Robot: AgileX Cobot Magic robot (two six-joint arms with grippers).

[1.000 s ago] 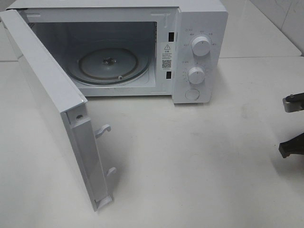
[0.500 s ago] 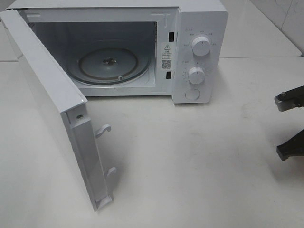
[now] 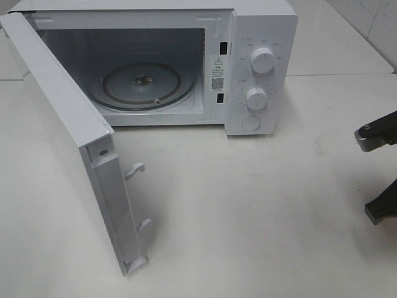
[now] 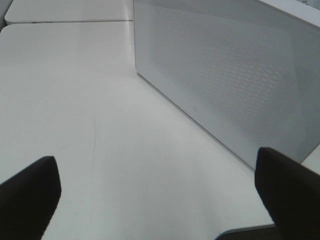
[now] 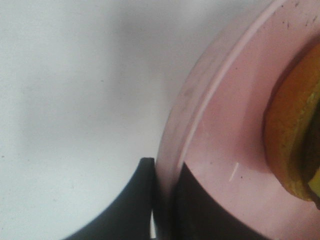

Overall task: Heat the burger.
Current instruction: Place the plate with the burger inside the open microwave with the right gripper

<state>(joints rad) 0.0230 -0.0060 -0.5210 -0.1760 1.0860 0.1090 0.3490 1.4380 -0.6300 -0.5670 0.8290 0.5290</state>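
Transport step: the right pincer (image 5: 162, 169) clamps the plate (image 5: 225, 130) rim, with the burger (image 5: 292, 120) on the plate. The left pincer (image 4: 157, 175) gapes, empty, over the tabletop (image 4: 100, 100). Next, probably carry the plate level into the open microwave (image 3: 260, 37).

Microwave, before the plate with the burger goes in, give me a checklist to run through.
1. Microwave door swung wide: ok.
2. Glass turntable bare: ok.
3. Right fingers pinching the pink plate at its rim: ok.
4. Burger on the plate: ok; whether it is centred, cannot tell.
5. Left fingers open, holding nothing, outside the door: ok.
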